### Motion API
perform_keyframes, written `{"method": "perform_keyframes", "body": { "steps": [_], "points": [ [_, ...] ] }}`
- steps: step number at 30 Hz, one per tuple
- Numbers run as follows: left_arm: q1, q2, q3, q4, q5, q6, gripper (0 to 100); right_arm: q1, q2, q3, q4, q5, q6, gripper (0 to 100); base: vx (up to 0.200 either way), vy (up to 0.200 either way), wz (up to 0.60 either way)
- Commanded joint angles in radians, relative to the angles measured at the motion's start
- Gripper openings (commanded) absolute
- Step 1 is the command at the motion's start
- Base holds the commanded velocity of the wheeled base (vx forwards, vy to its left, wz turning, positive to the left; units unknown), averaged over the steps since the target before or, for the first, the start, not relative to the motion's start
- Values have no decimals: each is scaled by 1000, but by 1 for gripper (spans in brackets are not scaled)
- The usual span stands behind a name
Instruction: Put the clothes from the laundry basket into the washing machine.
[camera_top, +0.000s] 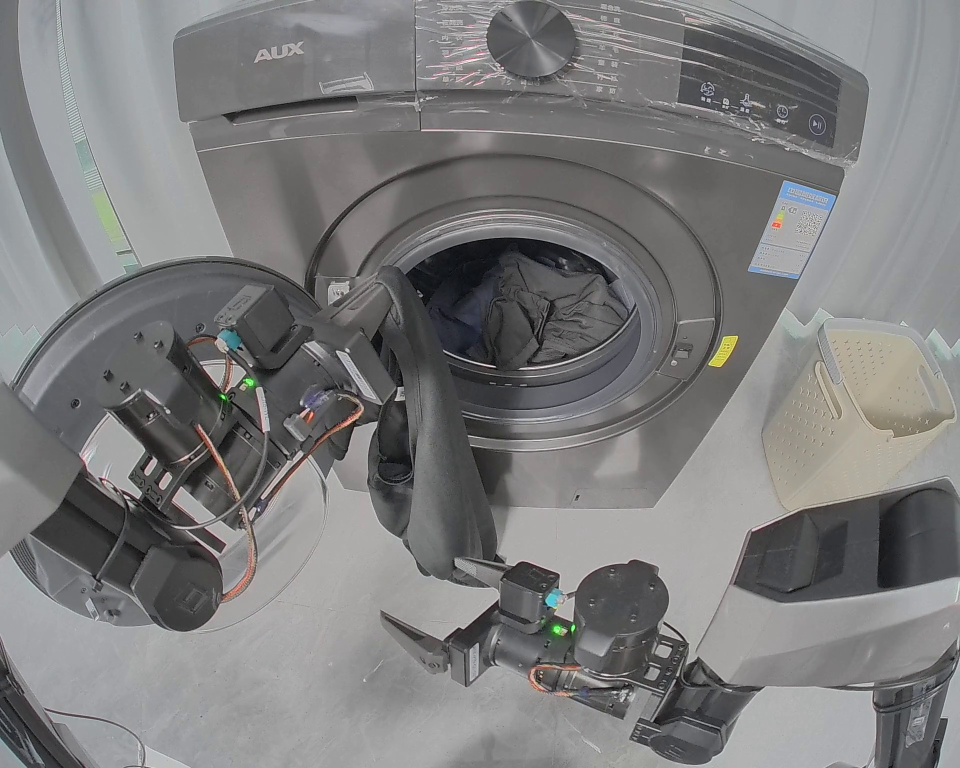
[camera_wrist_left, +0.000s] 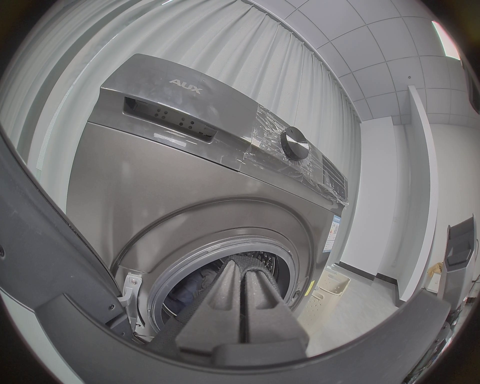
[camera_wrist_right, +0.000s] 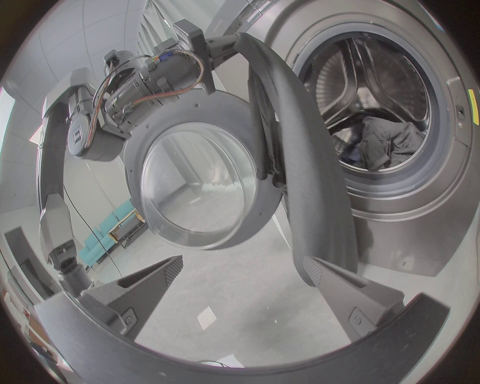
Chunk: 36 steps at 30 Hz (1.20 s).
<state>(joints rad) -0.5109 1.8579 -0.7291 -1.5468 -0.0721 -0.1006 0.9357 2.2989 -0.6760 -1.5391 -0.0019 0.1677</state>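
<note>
Black garment (camera_top: 430, 440), pinched in left hand (camera_top: 383, 287)

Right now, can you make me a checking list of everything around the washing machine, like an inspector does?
Surface: grey floor, smooth, lightly scuffed.
Job's things: washing machine with its door swung open; dark clothes lie in the drum; a dark garment hangs in front of the opening; laundry basket upright on the floor on the robot's right of the machine, no clothes seen in it.
Clutter: nothing seen.
End effectors: left end effector shut on the dark garment's top; right end effector open below, one finger at the garment's lower end.
Cables: orange wires along the left arm.
Surroundings: pale curtain behind the machine.
</note>
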Motion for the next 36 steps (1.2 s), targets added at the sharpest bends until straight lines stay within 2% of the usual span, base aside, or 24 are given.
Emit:
{"method": "perform_keyframes", "body": {
  "steps": [1,8,11,14,20,23,25,29,32,36],
  "points": [
    [-3,4,-10,-1,3,-1,0,-8,36,-100,14,22,0,100,0,0,0],
    [-11,-3,-9,-1,5,-1,0,-15,139,-220,27,22,0,100,0,0,0],
    [-17,-6,-9,-1,5,-2,0,-55,198,-317,27,17,-10,100,0,0,0],
    [-20,-8,-7,-1,5,-2,0,-89,221,-367,39,14,-10,100,0,0,0],
    [-20,-9,-6,-3,5,-2,0,-127,228,-429,48,11,-8,100,0,0,0],
    [-20,-9,-4,-3,5,-2,0,-158,234,-458,59,-15,-13,100,0,0,0],
    [-18,-9,-4,-3,5,-2,0,-172,232,-456,51,-29,-30,100,0,0,0],
    [-18,-8,-6,-3,5,-4,0,-172,223,-424,42,-29,-36,100,0,0,0],
    [-17,-2,-9,-3,5,-2,0,-144,175,-343,40,-26,-36,100,0,0,0],
    [-17,1,-9,-3,5,-2,0,-72,142,-260,39,-20,-36,100,0,0,0]
  ]
}}
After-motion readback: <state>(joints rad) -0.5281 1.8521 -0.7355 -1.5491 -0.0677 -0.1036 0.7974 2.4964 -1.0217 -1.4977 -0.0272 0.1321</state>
